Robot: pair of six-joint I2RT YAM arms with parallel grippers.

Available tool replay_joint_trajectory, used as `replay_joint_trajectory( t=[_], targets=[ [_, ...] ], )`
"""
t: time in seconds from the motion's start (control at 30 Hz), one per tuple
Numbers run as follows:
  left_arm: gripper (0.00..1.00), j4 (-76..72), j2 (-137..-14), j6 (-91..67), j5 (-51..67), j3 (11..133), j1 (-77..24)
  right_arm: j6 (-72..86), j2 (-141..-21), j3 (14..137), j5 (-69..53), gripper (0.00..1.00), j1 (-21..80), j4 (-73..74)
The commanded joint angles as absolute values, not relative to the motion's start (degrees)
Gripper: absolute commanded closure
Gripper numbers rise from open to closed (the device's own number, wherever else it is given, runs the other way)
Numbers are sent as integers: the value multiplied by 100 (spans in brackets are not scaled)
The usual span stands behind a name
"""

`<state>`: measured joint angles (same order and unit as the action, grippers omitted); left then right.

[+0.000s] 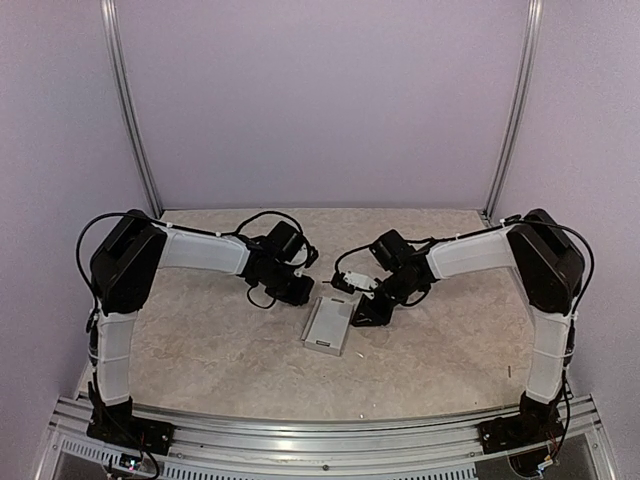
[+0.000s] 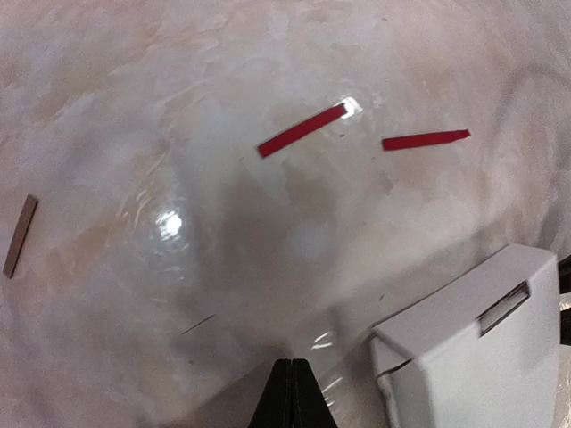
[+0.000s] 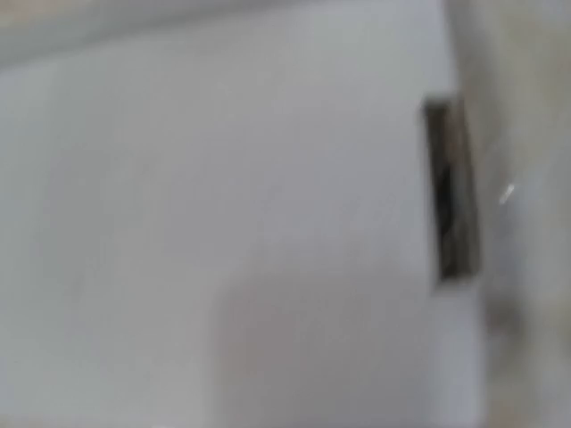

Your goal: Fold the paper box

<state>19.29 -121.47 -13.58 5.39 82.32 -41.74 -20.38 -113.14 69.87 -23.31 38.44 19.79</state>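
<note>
A slim pale grey-white card box [image 1: 328, 325] lies on the mottled beige bench [image 1: 200, 345], just right of the pinched-shut, empty left gripper [image 2: 290, 379]. The right gripper [image 1: 363, 312] hangs close beside it, part open.

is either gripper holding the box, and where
Left gripper is shut on nothing, beside the paper box. Right gripper is at its far right corner; a grip cannot be told.

Table [image 1: 200, 340]: mottled beige, shiny under the lights.
Red strip [image 2: 302, 130]: flat on the table.
Second red strip [image 2: 426, 139]: near the first, not touching.
Brown strip [image 2: 20, 235]: well apart, flat.
Walls [image 1: 320, 100]: plain, pale lilac.
</note>
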Motion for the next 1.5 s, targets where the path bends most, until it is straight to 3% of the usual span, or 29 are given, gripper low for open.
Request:
replay_joint_trajectory(
  t=[0.0, 0.3, 0.6, 0.8, 1.0, 1.47],
  targets=[
    [98, 1792, -12500, -750, 1084, 8704, -4535, -1892, -11941, 7509, -2393, 79, 3877, 2013],
    [100, 1939, -12708, -1217, 112, 9033, -5220, -1522, -12186, 7950, -2856, 80, 3940, 2179],
    [93, 1641, -11701, -1537, -656, 8033, -4837, -1874, -10972, 6915, -2485, 75, 3695, 2120],
    [88, 1794, -10765, -1377, -740, 7622, -4801, -2197, -10348, 6209, -2339, 73, 3745, 2082],
    [95, 1940, -10322, -1403, -403, 6496, -4921, -2781, -10250, 5829, -2169, 77, 4335, 2312],
    [98, 1316, -10906, -1409, -180, 6191, -5503, -2795, -10875, 6114, -1839, 81, 5070, 2058]
  ],
)
